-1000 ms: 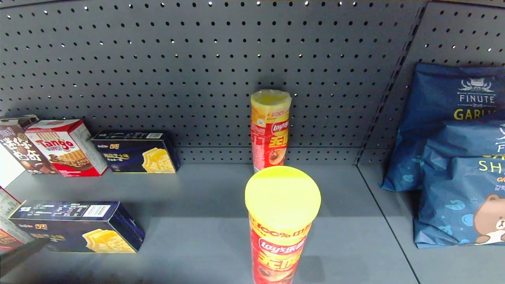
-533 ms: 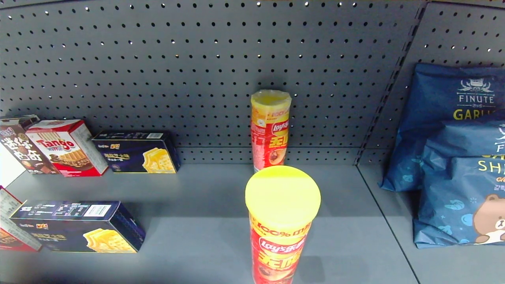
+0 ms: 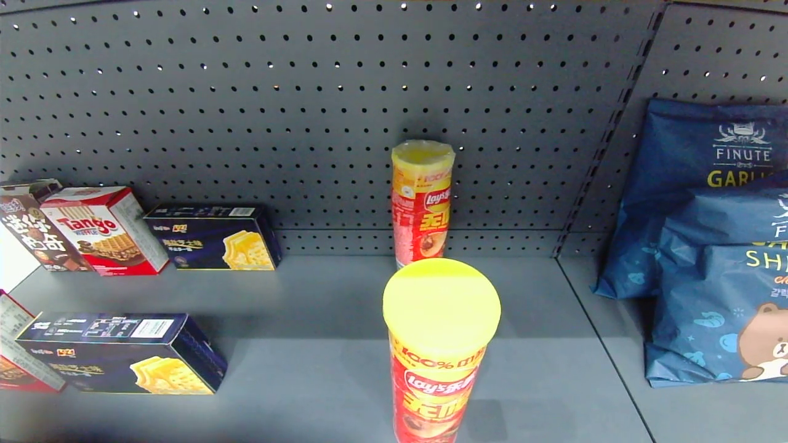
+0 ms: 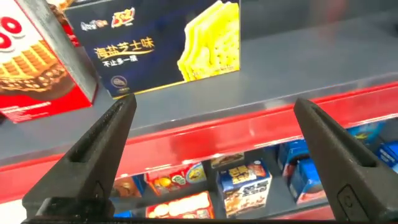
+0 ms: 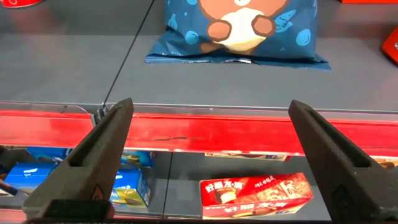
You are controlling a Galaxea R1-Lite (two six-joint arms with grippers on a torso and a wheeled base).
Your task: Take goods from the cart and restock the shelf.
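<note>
Left gripper (image 4: 214,102): fingers stood splayed, empty, cracker box (image 4: 168,43) just beyond. Right gripper (image 5: 211,104): splayed, empty, bear bag (image 5: 239,28) beyond. Next pick looked due; wise to back straight off shelf lip (image 4: 249,127).

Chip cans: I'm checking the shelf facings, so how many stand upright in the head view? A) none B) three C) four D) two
D: the front chip can stands upright on the shelf, and the rear chip can stands upright behind it against the pegboard.
</note>
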